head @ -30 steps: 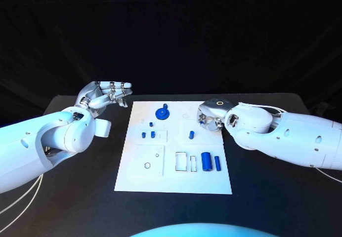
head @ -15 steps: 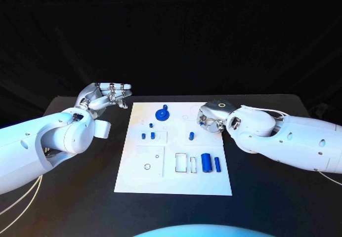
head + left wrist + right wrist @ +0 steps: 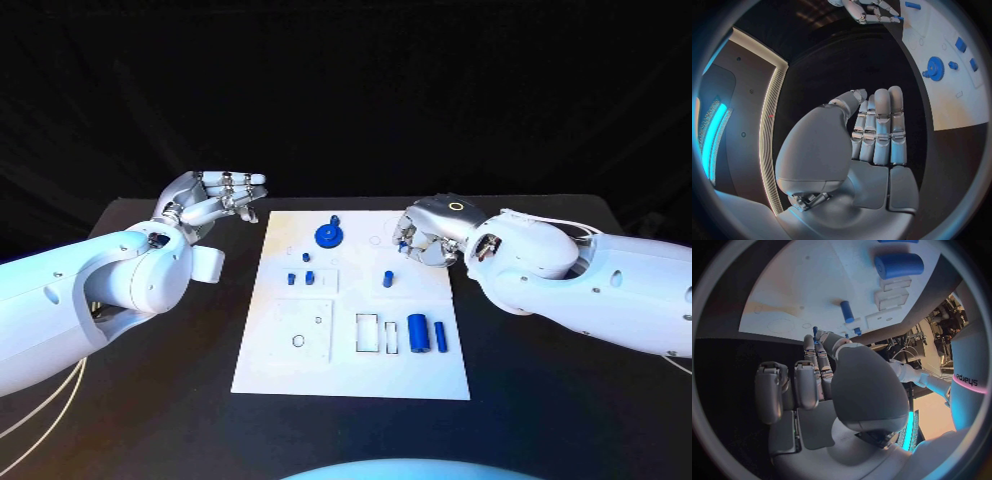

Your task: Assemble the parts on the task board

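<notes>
Head view, board: the white task board (image 3: 353,345) lies in the middle of the black table (image 3: 555,400), with blue parts spread over it.
Head view, parts: a blue gear (image 3: 330,235) sits near the far edge; two small pegs (image 3: 300,277) lie left of centre, a slim pin (image 3: 388,278) at centre, and a thick cylinder (image 3: 417,333) with a thinner rod (image 3: 440,335) just beside it lie nearer the robot.
Head view, change: over the last second the right hand (image 3: 427,243) has risen a little over the board's far right part; the parts on the board lie as they did.
Head view, left hand: the left hand (image 3: 219,196) stays raised off the board's far left corner, fingers curled in, holding nothing.
Left wrist view: the left hand (image 3: 870,135) shows its fingers side by side and bent over the palm, empty; the gear (image 3: 934,67) lies well apart on the board.
Right wrist view: the right hand (image 3: 820,375) has its fingers folded close, and a small blue piece at the fingertips is held; the pin (image 3: 846,311) and cylinder (image 3: 899,264) lie beyond.
Meaning: my reading is that assembly has barely begun, and the right hand is lifting away a small blue piece.
</notes>
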Available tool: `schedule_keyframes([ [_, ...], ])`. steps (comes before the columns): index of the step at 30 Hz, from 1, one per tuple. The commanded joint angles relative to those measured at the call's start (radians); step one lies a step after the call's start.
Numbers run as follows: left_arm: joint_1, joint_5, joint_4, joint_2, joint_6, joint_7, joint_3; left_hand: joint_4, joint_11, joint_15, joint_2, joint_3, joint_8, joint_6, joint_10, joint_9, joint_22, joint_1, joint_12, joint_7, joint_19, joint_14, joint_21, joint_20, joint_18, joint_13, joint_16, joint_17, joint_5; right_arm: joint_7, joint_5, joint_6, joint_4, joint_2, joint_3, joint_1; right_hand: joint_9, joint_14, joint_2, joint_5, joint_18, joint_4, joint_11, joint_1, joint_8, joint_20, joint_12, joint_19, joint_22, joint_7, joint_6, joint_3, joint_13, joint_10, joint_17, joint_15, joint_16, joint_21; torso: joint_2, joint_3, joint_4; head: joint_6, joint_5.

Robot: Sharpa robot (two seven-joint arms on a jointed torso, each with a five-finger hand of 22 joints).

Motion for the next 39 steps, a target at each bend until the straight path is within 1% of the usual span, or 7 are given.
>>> schedule_keyframes([
  [1, 0.001, 0.012, -0.001, 0.004, 0.015, 0.005, 0.0, -0.004, 0.002, 0.001, 0.007, 0.0, -0.005, -0.007, -0.008, -0.001, -0.001, 0.002, -0.005, -0.002, 0.005, 0.001, -0.005, -0.002, 0.005, -0.002, -0.003, -0.001, 0.004, 0.015, 0.031, -0.026, 0.042, 0.0, 0.001, 0.001, 0.002, 0.057, -0.003, 0.002, -0.009, -0.006, -0.011, -0.012, 0.003, -0.006, -0.002, 0.056, 0.175, -0.001, 0.005, 0.002, -0.001, 0.017, -0.001, -0.009, 0.003, 0.007, 0.001, 0.001, -0.0008, 0.003, 0.012],
  [9, 0.0, 0.02, -0.007, 0.016, 0.019, 0.005, -0.002, -0.004, 0.003, 0.002, 0.008, 0.001, -0.006, -0.008, -0.008, -0.002, -0.001, 0.002, -0.005, -0.001, 0.005, 0.001, -0.006, -0.001, 0.005, -0.002, -0.004, -0.001, 0.004, 0.036, 0.048, -0.032, 0.117, 0.058, 0.002, -0.015, 0.002, 0.057, -0.003, 0.003, -0.008, -0.008, -0.011, -0.012, 0.003, -0.006, -0.003, 0.055, 0.174, -0.001, 0.005, 0.003, -0.001, 0.018, -0.001, -0.009, 0.002, 0.005, 0.0, 0.0, 0.0028, -0.001, 0.05],
  [14, 0.0, 0.023, -0.01, 0.026, 0.022, 0.006, -0.003, -0.004, 0.003, 0.002, 0.008, 0.001, -0.006, -0.008, -0.008, -0.002, -0.001, 0.002, -0.005, -0.001, 0.005, 0.001, -0.006, -0.001, 0.005, -0.002, -0.004, -0.001, 0.004, 0.051, 0.051, -0.027, 0.112, 0.125, 0.0, -0.048, 0.003, 0.057, -0.003, 0.006, -0.009, -0.01, -0.011, -0.012, 0.002, -0.006, -0.005, 0.057, 0.177, 0.0, 0.005, 0.004, -0.002, 0.018, -0.002, -0.009, 0.002, 0.009, 0.0, -0.0001, 0.003, -0.014, 0.095],
  [18, 0.0, 0.023, -0.008, 0.03, 0.024, 0.005, -0.004, -0.004, 0.003, 0.002, 0.008, 0.001, -0.006, -0.008, -0.008, -0.002, -0.001, 0.001, -0.005, -0.001, 0.005, 0.001, -0.006, -0.001, 0.005, -0.002, -0.004, -0.001, 0.004, 0.061, 0.059, -0.025, 0.082, 0.175, -0.004, -0.078, 0.003, 0.057, -0.003, 0.006, -0.009, -0.01, -0.011, -0.012, 0.002, -0.006, -0.006, 0.057, 0.177, 0.0, 0.005, 0.004, -0.002, 0.019, -0.002, -0.009, 0.002, 0.008, 0.001, -0.0013, 0.003, -0.02, 0.114],
  [24, 0.0, 0.024, -0.006, 0.034, 0.026, 0.002, -0.004, -0.004, 0.003, 0.002, 0.008, 0.001, -0.006, -0.008, -0.009, -0.002, -0.001, 0.001, -0.005, -0.001, 0.005, 0.001, -0.006, -0.001, 0.005, -0.002, -0.004, -0.002, 0.004, 0.069, 0.068, -0.024, 0.034, 0.223, -0.012, -0.111, 0.003, 0.057, -0.002, 0.007, -0.009, -0.011, -0.011, -0.013, 0.001, -0.006, -0.007, 0.057, 0.178, 0.001, 0.005, 0.005, -0.003, 0.019, -0.003, -0.009, 0.002, 0.01, 0.001, -0.0029, 0.0034, -0.027, 0.129],
  [29, 0.0, 0.024, -0.004, 0.036, 0.026, 0.002, -0.004, -0.004, 0.003, 0.002, 0.008, 0.001, -0.005, -0.009, -0.009, -0.002, -0.001, 0.0, -0.005, -0.001, 0.005, 0.001, -0.006, -0.001, 0.005, -0.002, -0.005, -0.002, 0.003, 0.075, 0.065, -0.024, -0.002, 0.252, -0.014, -0.128, 0.003, 0.057, -0.001, 0.008, -0.009, -0.011, -0.01, -0.015, 0.001, -0.005, -0.008, 0.057, 0.178, 0.001, 0.004, 0.005, -0.003, 0.019, -0.002, -0.009, 0.002, 0.011, 0.001, -0.0013, 0.0019, -0.033, 0.143],
  [39, 0.0, 0.024, -0.002, 0.038, 0.027, 0.004, -0.004, -0.005, 0.004, 0.003, 0.008, 0.001, -0.007, -0.013, -0.01, -0.002, -0.002, -0.001, -0.006, 0.001, 0.005, 0.002, -0.007, 0.0, 0.005, -0.002, -0.006, -0.003, 0.003, 0.076, 0.056, -0.016, -0.041, 0.277, -0.016, -0.147, 0.003, 0.057, -0.001, 0.009, -0.009, -0.011, -0.01, -0.016, 0.0, -0.005, -0.009, 0.057, 0.178, 0.002, 0.004, 0.005, -0.004, 0.019, -0.002, -0.009, 0.002, 0.01, 0.001, -0.0014, 0.0014, -0.038, 0.149],
])
